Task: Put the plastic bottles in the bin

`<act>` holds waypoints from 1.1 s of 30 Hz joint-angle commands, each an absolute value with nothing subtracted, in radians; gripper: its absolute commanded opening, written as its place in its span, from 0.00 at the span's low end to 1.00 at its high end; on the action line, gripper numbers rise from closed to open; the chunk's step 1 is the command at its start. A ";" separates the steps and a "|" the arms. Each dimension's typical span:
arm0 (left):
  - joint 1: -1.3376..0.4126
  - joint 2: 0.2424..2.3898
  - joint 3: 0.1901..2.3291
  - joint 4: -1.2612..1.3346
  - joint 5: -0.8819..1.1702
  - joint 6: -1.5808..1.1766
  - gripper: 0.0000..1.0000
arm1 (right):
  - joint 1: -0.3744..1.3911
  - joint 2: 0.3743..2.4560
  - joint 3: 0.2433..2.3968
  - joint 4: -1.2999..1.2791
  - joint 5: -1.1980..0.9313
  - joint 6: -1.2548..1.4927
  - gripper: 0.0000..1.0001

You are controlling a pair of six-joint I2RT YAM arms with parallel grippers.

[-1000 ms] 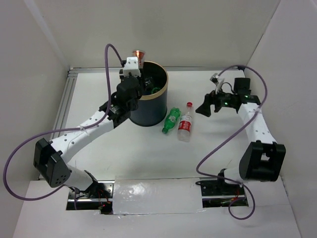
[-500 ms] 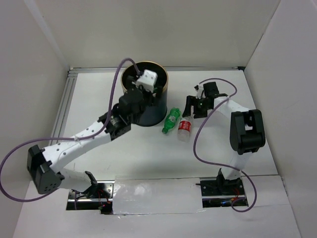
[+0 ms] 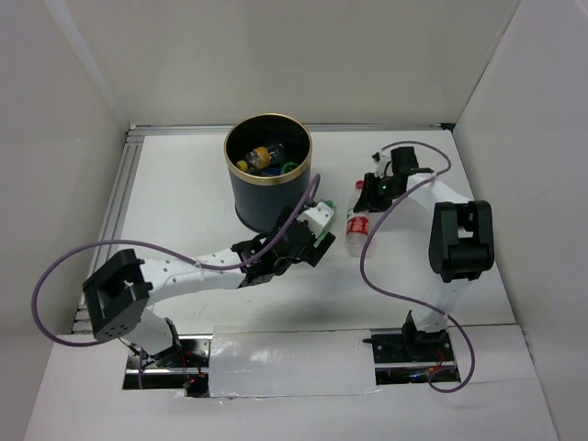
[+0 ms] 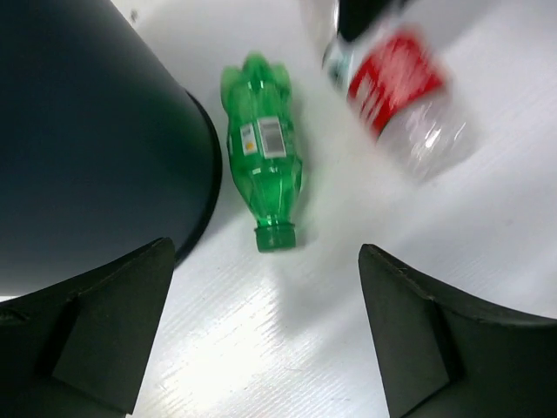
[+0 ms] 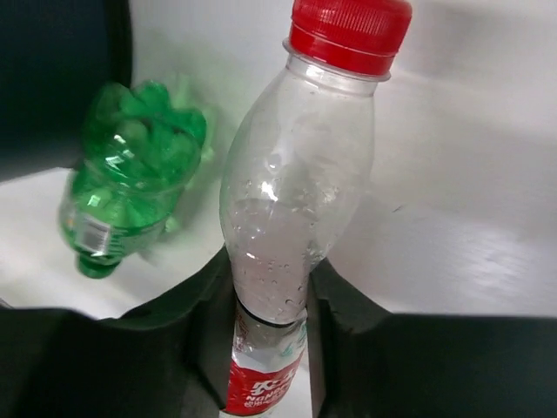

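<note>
A: Top view: green bottle (image 3: 324,204) mostly hidden under left pincer (image 3: 314,241); bin (image 3: 266,207) contents too small to name
B: Left wrist: red-label bottle (image 4: 396,87) blurred, far end cut by top edge

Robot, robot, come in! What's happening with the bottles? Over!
Left gripper open, facing green bottle lying beside bin. Right gripper shut on red-capped bottle. Other bottles already in bin. Nothing in the way.

White tabletop (image 3: 184,202) had the bin (image 3: 268,197) and a green bottle (image 4: 264,157) lying right ahead of the left pincer (image 4: 265,296).
</note>
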State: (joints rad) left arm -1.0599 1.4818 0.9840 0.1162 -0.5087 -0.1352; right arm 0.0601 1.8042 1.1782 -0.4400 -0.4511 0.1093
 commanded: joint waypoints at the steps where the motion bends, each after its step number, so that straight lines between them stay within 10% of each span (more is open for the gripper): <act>1: -1.060 1.538 1.012 0.204 -0.538 -0.192 0.99 | -0.032 1.734 1.406 -0.486 -0.561 -0.007 0.10; 9: -1.049 1.736 1.104 0.232 -0.627 -0.192 0.99 | -0.015 1.733 1.908 -0.278 -0.922 0.040 0.09; 18: -1.028 1.845 1.146 0.207 -0.687 -0.222 0.99 | 0.357 2.020 2.281 -0.213 -0.841 0.106 0.19; 21: -1.006 1.870 1.164 0.163 -0.713 -0.242 0.99 | 0.414 2.063 2.281 -0.202 -0.798 0.106 0.35; 24: -0.985 1.902 1.184 0.137 -0.713 -0.261 0.99 | 0.414 2.063 2.255 -0.227 -0.764 0.106 0.95; 33: -0.985 2.005 1.255 0.118 -0.643 -0.261 0.66 | 0.190 1.846 2.033 -0.282 -0.865 0.084 1.00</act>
State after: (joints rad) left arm -0.9806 1.9854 1.2079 0.1043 -0.6621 -0.2455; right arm 0.2771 2.0071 2.0926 -0.2813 -0.8116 0.0952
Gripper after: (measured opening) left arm 0.708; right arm 0.999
